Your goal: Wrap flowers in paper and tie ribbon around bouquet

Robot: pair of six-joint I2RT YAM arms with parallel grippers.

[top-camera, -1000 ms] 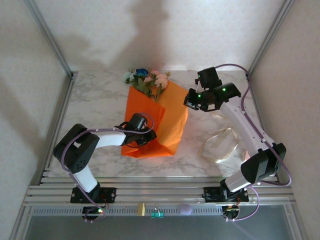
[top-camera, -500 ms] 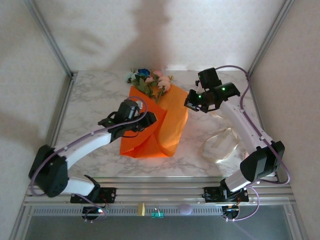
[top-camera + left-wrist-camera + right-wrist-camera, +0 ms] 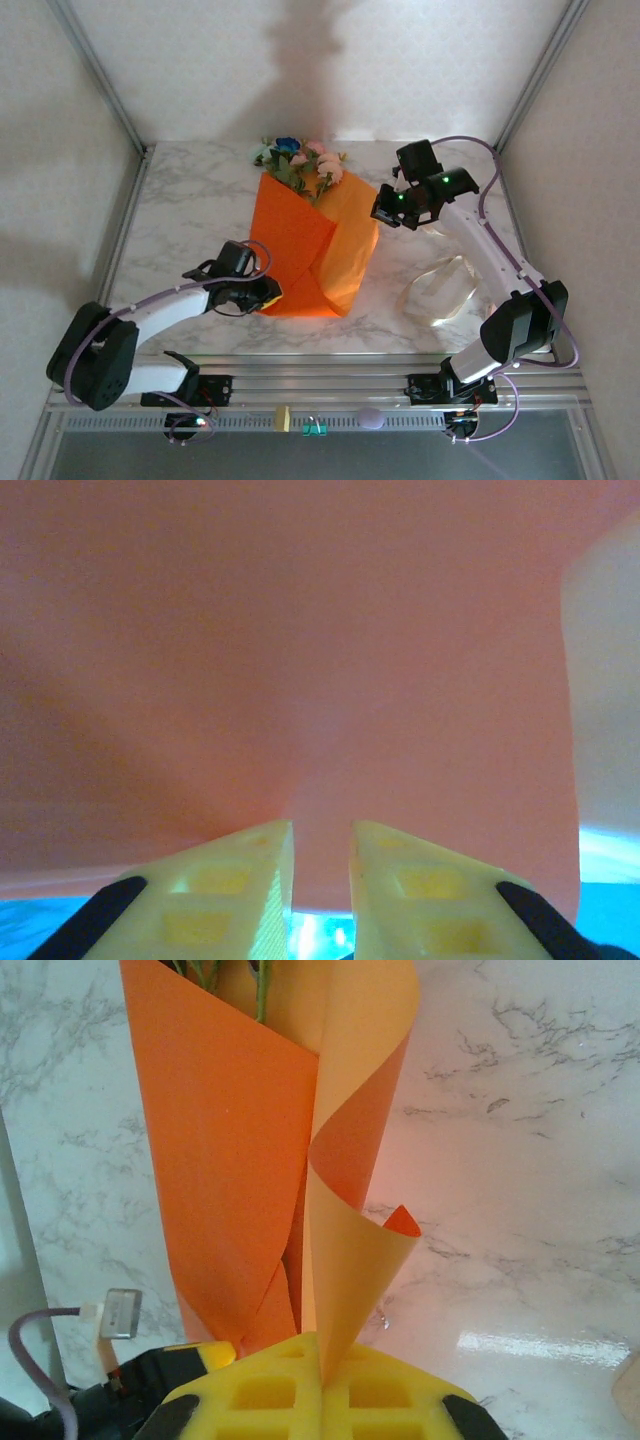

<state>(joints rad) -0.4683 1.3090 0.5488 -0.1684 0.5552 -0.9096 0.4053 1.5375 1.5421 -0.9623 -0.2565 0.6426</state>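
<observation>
Currently wrapping: right claw [image 3: 322, 1348] pinches paper [image 3: 230, 1160] edge; left claw [image 3: 321, 832] nearly closed at its corner, grip unclear; next, likely fold inward.

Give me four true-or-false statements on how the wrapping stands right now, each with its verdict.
1. The flowers stick out of the far end of the paper. True.
2. The right gripper is open and clear of the paper. False: it is shut on the paper's right-hand edge.
3. The ribbon is tied around the paper. False: it lies loose on the table, to the right of the paper and apart from it.
4. The left gripper is at the paper's near left corner. True.
</observation>
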